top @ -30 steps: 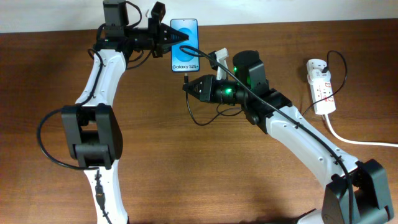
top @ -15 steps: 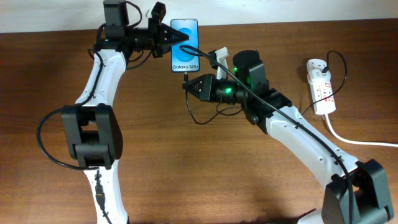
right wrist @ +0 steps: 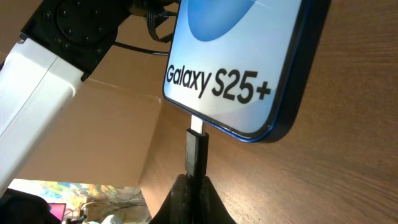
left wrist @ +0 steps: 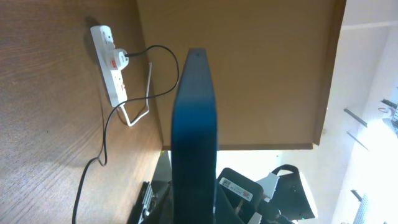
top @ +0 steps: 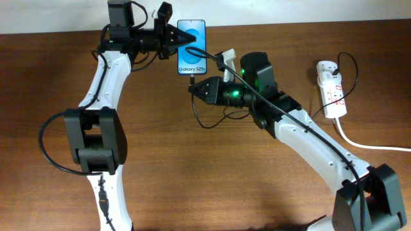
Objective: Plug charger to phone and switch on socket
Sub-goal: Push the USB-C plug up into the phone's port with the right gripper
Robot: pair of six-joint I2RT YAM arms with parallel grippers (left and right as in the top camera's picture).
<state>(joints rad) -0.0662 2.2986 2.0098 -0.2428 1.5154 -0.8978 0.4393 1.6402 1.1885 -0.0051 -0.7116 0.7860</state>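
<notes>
The phone (top: 192, 47), blue screen with "Galaxy S25+" text, is held up above the table. My left gripper (top: 178, 40) is shut on its left side; in the left wrist view the phone (left wrist: 194, 137) stands edge-on between the fingers. My right gripper (top: 194, 88) is shut on the charger's black connector (top: 192, 81), just below the phone's bottom edge. In the right wrist view the connector (right wrist: 197, 152) has its metal tip at the phone's (right wrist: 242, 68) port. The thin black cable (top: 207, 122) loops under the right arm. The white socket (top: 331, 89) lies at the right.
The socket's thick white cord (top: 366, 144) runs off the right edge. A white plug adapter (top: 225, 61) sits in the socket. In the left wrist view the socket (left wrist: 111, 68) and black cable (left wrist: 106, 134) show on the wood.
The phone and left gripper have shifted very slightly right. The right gripper with the connector has stayed at the phone's bottom edge.
</notes>
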